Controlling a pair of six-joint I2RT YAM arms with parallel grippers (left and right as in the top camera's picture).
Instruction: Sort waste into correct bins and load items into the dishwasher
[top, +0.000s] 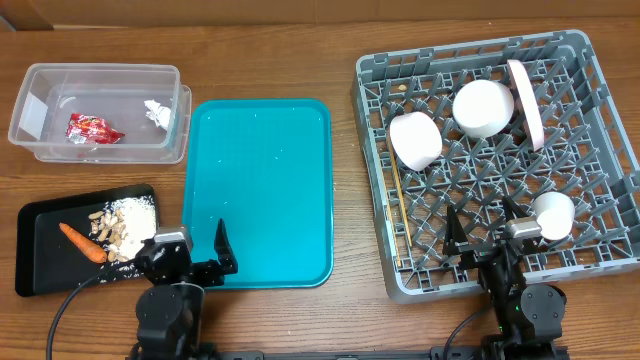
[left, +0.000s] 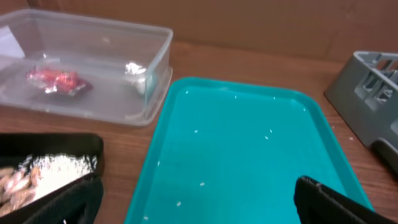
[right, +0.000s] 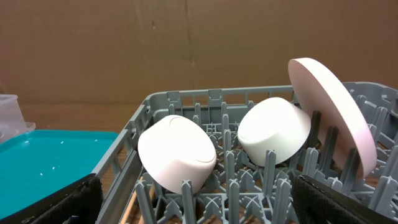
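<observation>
Low in the frame, the left gripper (left: 196, 208) and right gripper (right: 199, 205) gape wide, holding nothing; the chopsticks (top: 398, 200) lie half hidden among pegs along the dish rack's (top: 480, 51) left side, and the left wrist view cuts off the black tray (top: 30, 250).

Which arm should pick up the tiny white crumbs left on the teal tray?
Left, probably. The left gripper hangs open over the near edge of the teal tray, by the rice crumbs; the right gripper is open over the grey dish rack.
</observation>
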